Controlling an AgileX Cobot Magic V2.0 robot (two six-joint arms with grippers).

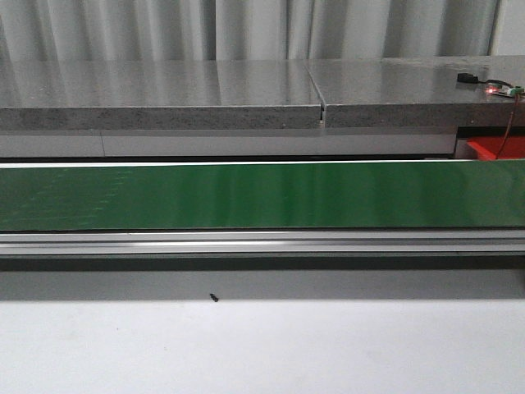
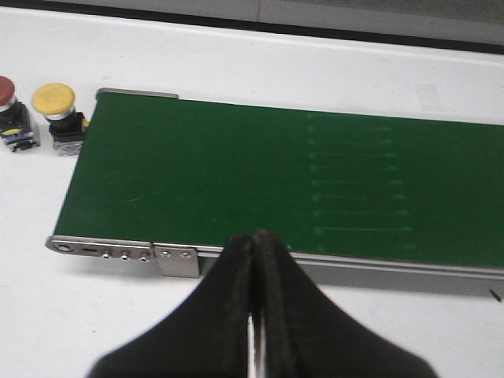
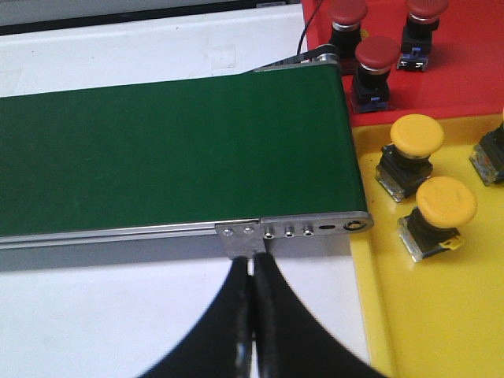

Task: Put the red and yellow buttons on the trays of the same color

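Belt: a long green conveyor belt (image 1: 246, 195) with a silver metal frame runs across the white table (image 1: 262, 349); nothing lies on its surface in any view.
Left gripper: the black left gripper (image 2: 253, 244) hangs over the table just at the belt's near rail, its jaws pressed together with nothing between them.
Right gripper: the black right gripper (image 3: 250, 264) sits just before the belt's metal end bracket, jaws closed and empty.
Waiting buttons: in the left wrist view, a yellow mushroom-head push button on a black base (image 2: 57, 112) stands upright on the table just beside the belt's end; a red mushroom-head push button (image 2: 9, 110) stands next to it, on the side away from the belt and partly cut off by the picture's edge.
Red tray: a red plastic tray (image 3: 465, 79) lies past the other end of the belt and holds three red-capped buttons (image 3: 374, 67), all upright.
Yellow tray: a yellow plastic tray (image 3: 441, 323) adjoins the red one and holds two yellow-capped buttons (image 3: 437, 213) on black bases; a further dark part shows at the picture's edge, too cropped to tell.
Front view: only a red corner of the tray (image 1: 496, 148) shows behind the belt at the right.
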